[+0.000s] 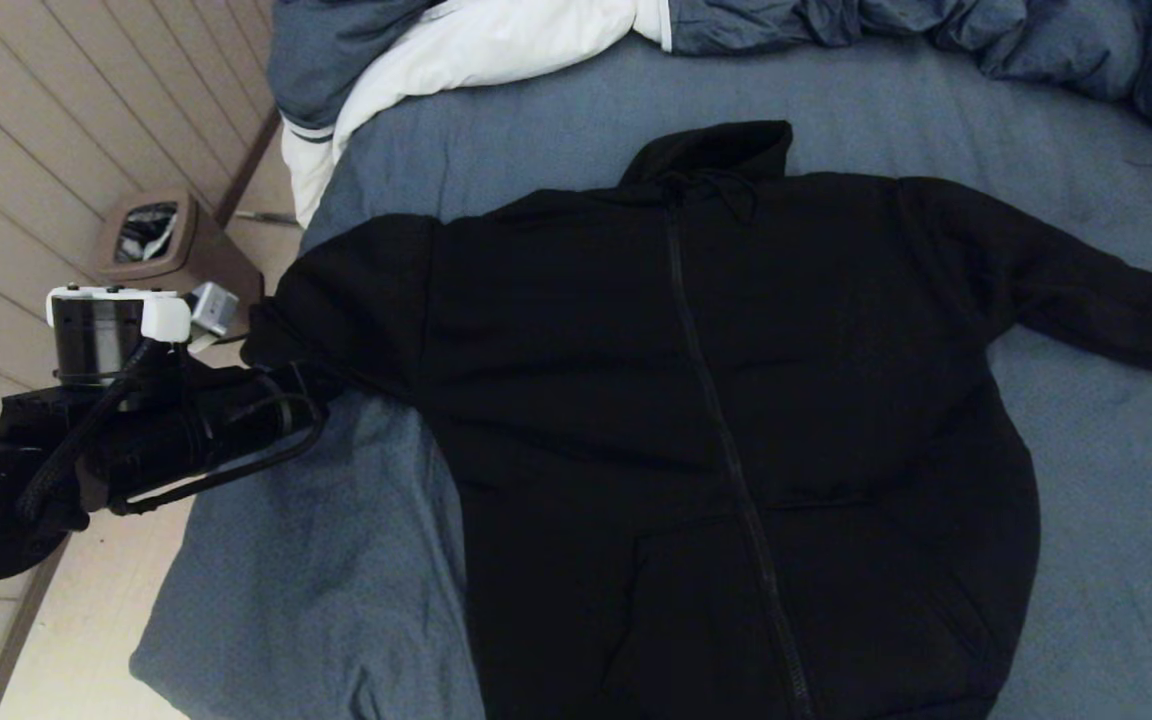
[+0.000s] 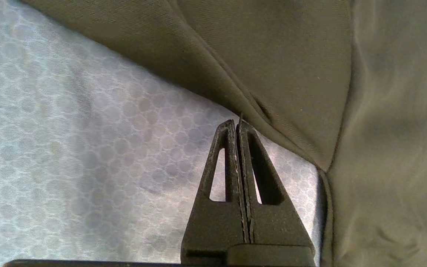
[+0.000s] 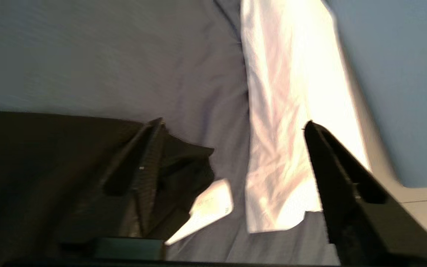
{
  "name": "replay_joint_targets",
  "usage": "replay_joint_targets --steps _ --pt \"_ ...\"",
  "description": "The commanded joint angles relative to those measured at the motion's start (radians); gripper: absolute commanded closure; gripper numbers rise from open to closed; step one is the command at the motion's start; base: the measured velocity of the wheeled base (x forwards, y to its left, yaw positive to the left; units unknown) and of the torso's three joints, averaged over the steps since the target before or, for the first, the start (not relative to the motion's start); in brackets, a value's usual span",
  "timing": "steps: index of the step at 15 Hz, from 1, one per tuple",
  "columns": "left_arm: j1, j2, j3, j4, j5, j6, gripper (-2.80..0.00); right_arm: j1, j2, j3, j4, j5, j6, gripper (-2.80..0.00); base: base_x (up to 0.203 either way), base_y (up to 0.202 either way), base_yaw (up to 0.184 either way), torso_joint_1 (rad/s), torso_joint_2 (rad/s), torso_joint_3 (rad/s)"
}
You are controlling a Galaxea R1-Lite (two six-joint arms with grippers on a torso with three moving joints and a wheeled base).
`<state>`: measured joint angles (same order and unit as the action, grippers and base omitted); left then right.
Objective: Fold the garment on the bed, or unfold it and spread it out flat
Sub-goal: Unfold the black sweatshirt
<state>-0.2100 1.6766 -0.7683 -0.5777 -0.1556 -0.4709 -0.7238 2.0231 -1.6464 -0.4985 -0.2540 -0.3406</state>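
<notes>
Black garment (image 1: 736, 400) (one) on bed (image 1: 336, 580); left gripper (image 2: 238, 124) pressed together, right gripper (image 3: 232, 128) spread.

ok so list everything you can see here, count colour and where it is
garment: one, black zip-up hoodie, lying front up on the bed, sleeves out to either side
white tag: one, at the cuff of the robot's-right sleeve
bed: one, blue-grey sheet, filling most of the head view
duvet: one, blue-grey with white lining, bunched along the far edge of the bed
bin: one, brown, on the floor left of the bed
floor: pale wooden planks, left of the bed
left claw: one, black, shut, tips at the edge of the left sleeve
right claw: one, black, open, over the right cuff
</notes>
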Motion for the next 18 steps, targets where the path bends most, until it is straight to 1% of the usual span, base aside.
replay_joint_targets --steps 1,2,3,4,5,6,7,8,9,11,13,14,16,18 --pt "0.000 0.000 0.000 -0.004 -0.001 -0.003 0.00 0.024 -0.145 0.056 0.112 0.056 0.059 -2.80 0.000 0.000 0.000 0.000 0.00 0.000" --pt "0.000 -0.001 0.000 -0.004 -0.001 -0.003 0.00 0.050 -0.211 0.069 0.265 0.113 0.126 -2.80 0.000 0.000 0.000 0.000 0.00 0.000" --pt "-0.002 -0.003 0.000 -0.004 -0.001 -0.003 0.00 0.075 -0.273 0.077 0.452 0.183 0.193 0.00 0.000 0.000 0.000 0.000 0.00 0.000" --pt "-0.003 -0.003 0.000 -0.004 0.001 -0.003 0.00 0.100 -0.330 0.082 0.634 0.268 0.243 0.00 0.000 0.000 0.000 0.000 0.00 0.000" --pt "-0.005 -0.003 0.000 -0.004 0.001 -0.003 0.00 0.120 -0.371 0.089 0.786 0.346 0.271 0.00 0.000 0.000 0.000 0.000 0.00 0.000" --pt "-0.013 -0.008 0.002 -0.004 0.001 -0.003 0.00 0.138 -0.402 0.104 0.923 0.421 0.291 0.00 0.000 0.000 0.000 0.000 0.00 0.000" --pt "-0.028 -0.013 0.008 -0.004 0.001 -0.003 0.00 0.156 -0.425 0.141 1.004 0.477 0.295 0.00 0.000 0.000 0.000 0.000 0.00 0.000" --pt "-0.053 -0.024 0.014 -0.003 0.009 -0.001 0.00 0.167 -0.439 0.198 1.022 0.505 0.287 0.00 0.000 0.000 0.000 0.000 0.00 0.000" --pt "-0.086 -0.029 0.015 -0.002 0.038 0.005 0.00 0.177 -0.447 0.255 1.031 0.521 0.278 0.00 0.000 0.000 0.000 0.000 0.00 0.000" --pt "-0.177 -0.028 0.006 0.009 0.129 0.011 0.00 0.193 -0.452 0.353 1.039 0.532 0.269 0.00 0.000 0.000 0.000 0.000 0.00 0.000" --pt "-0.283 -0.027 -0.006 0.035 0.205 0.015 0.00 0.211 -0.446 0.452 1.032 0.537 0.269 0.00 0.000 0.000 0.000 0.000 0.00 0.000" --pt "-0.330 -0.025 -0.023 0.065 0.237 0.016 0.00 0.215 -0.444 0.487 1.014 0.548 0.270 0.00 0.000 0.000 0.000 0.000 0.00 0.000" --pt "-0.441 -0.021 -0.081 0.151 0.299 0.016 0.00 0.215 -0.436 0.546 0.953 0.621 0.270 0.00 0.000 0.000 0.000 0.000 0.00 0.000" --pt "-0.538 -0.009 -0.165 0.233 0.343 0.016 0.00 0.217 -0.416 0.598 0.887 0.652 0.280 0.00 0.000 0.000 0.000 0.000 0.00 0.000"
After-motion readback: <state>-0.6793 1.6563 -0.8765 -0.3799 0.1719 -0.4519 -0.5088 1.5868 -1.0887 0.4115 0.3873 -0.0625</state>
